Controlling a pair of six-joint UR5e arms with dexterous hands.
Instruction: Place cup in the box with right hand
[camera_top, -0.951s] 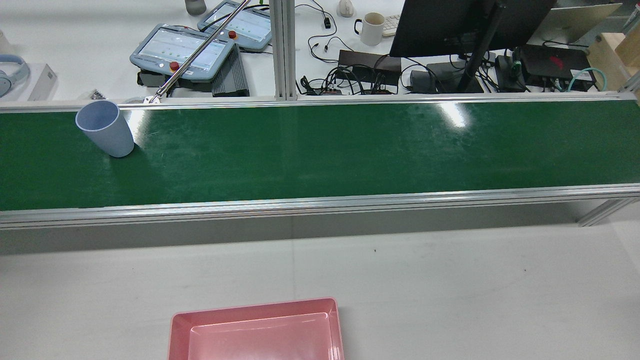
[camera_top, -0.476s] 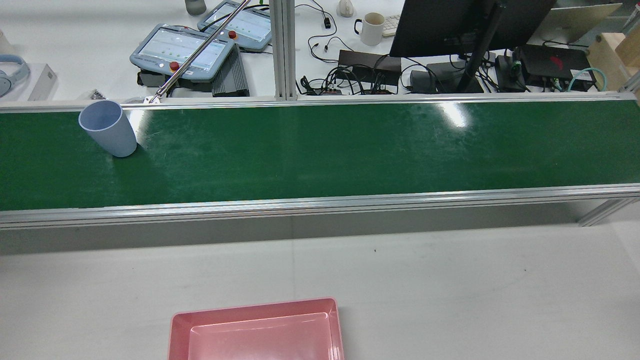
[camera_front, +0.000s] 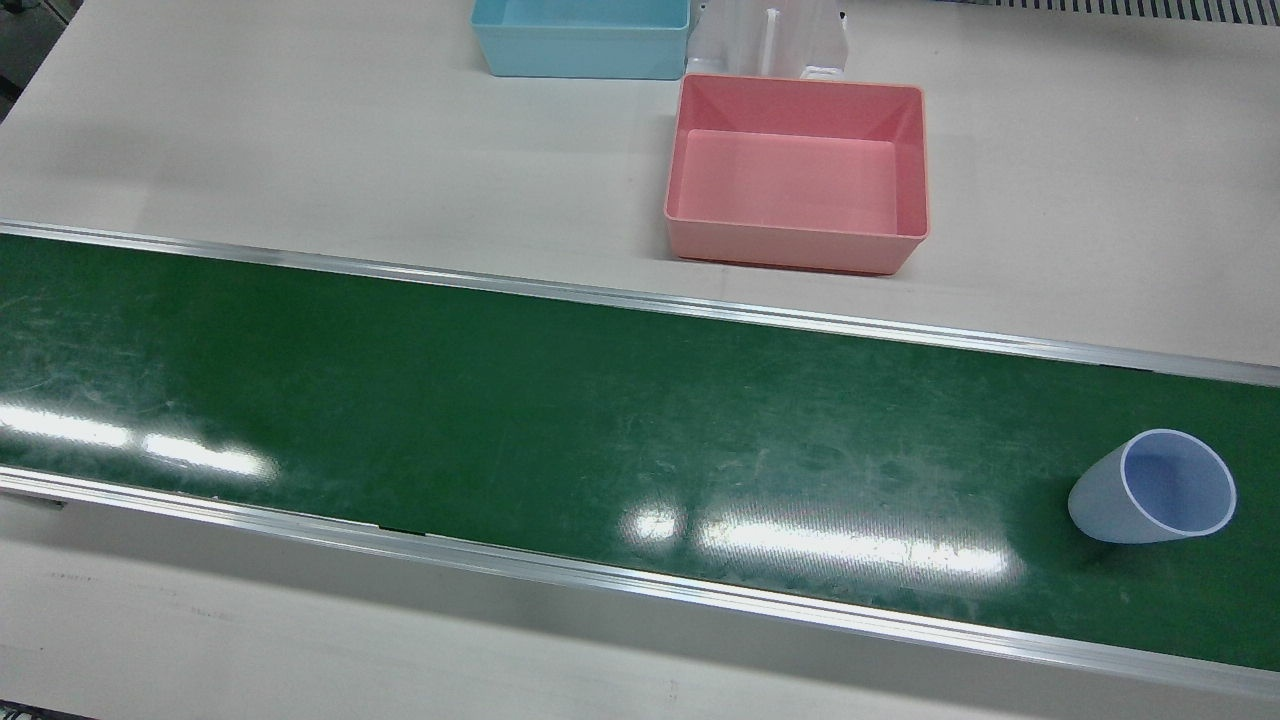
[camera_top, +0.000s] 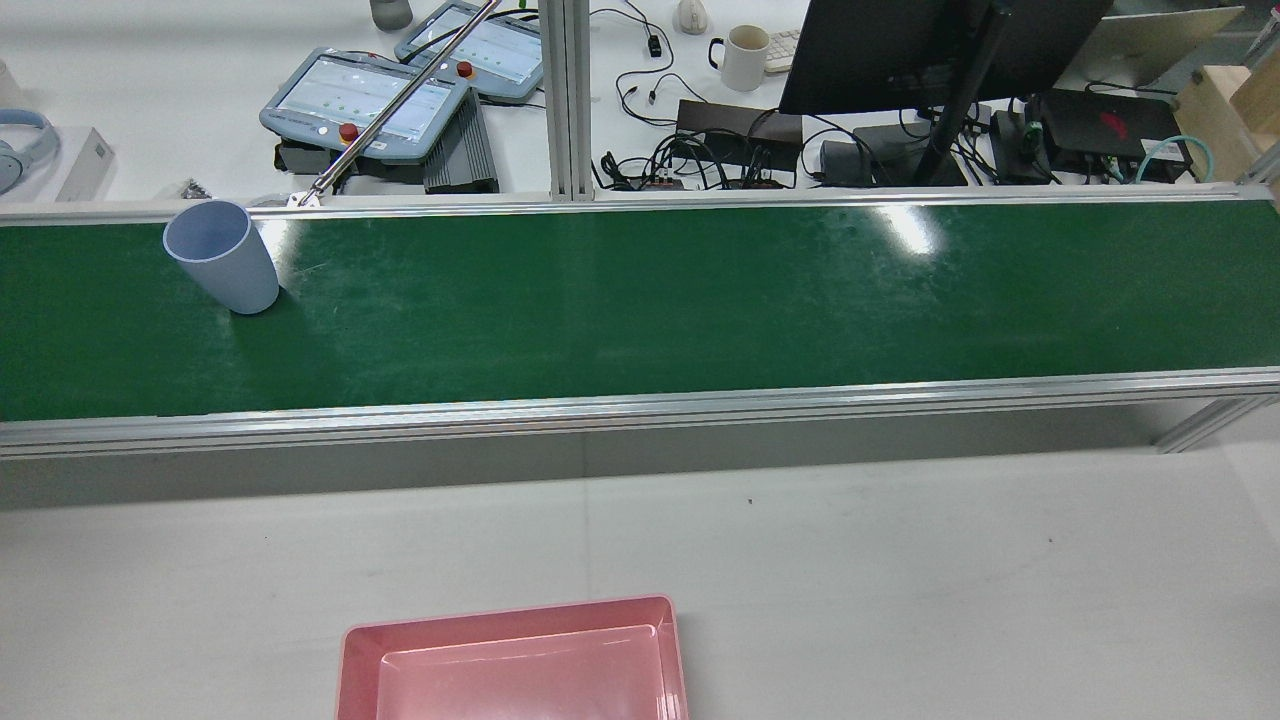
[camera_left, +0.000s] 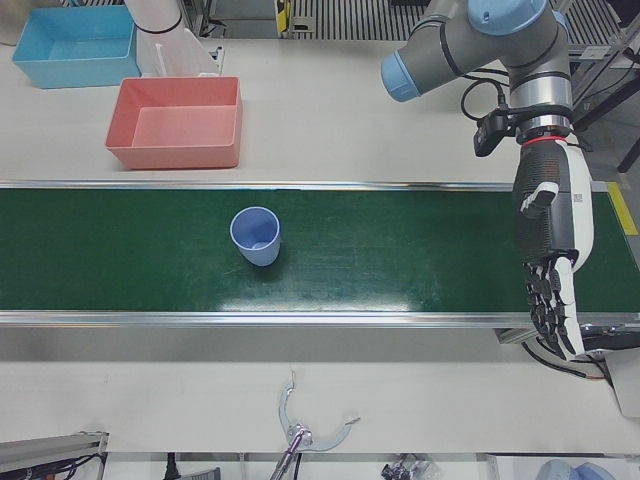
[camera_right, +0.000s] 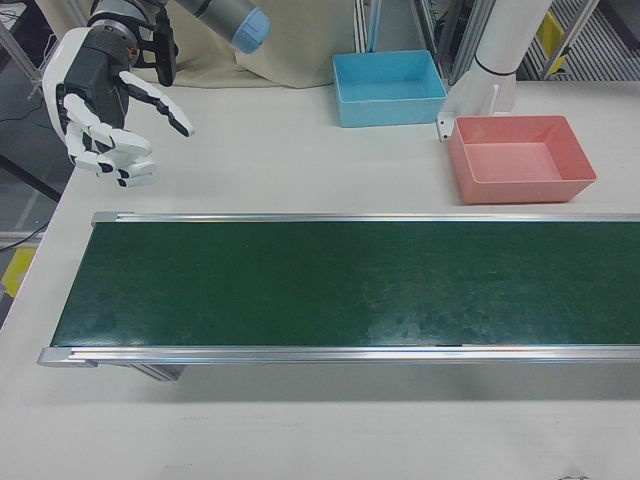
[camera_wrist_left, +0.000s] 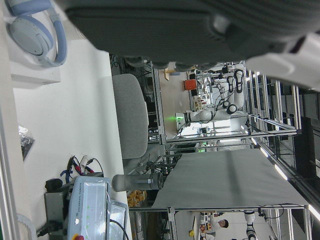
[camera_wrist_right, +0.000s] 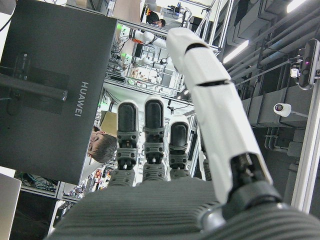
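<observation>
1. Cup (camera_left: 256, 236): pale blue, plain, no handle. Stands upright on the green conveyor belt (camera_left: 400, 250), mouth open upward. Sits toward the robot's left end of the belt, nearer the operators' rail than the robot's rail. Also seen in the rear view (camera_top: 222, 256) at far left and in the front view (camera_front: 1153, 487) at far right. Touched by neither hand.
2. Pink box (camera_left: 178, 148): rectangular bin on the white table, just beyond the belt's robot-side rail. Nothing inside. Well apart from the cup.
3. Blue box (camera_right: 390, 88): similar bin, further back on the table, beside the pink one near a white arm pedestal (camera_right: 490, 70).
4. Right hand (camera_right: 105, 110): white and black, raised above the table corner off the belt's far right end. Fingers spread and slightly curled, grasping nothing. Well apart from the cup.
5. Left hand (camera_left: 550, 260): reaches fingers-forward above the left end of the belt, over its operator-side rail. Fingers straight and close together, nothing held.
6. Metal grabber tool (camera_left: 300, 430): lies on the operators' side of the table, clawed end just short of the belt's rail.
7. Dark monitor (camera_top: 930, 50), white mug (camera_top: 745, 57) and two teach pendants (camera_top: 365, 100): on the desk beyond the belt in the rear view.
</observation>
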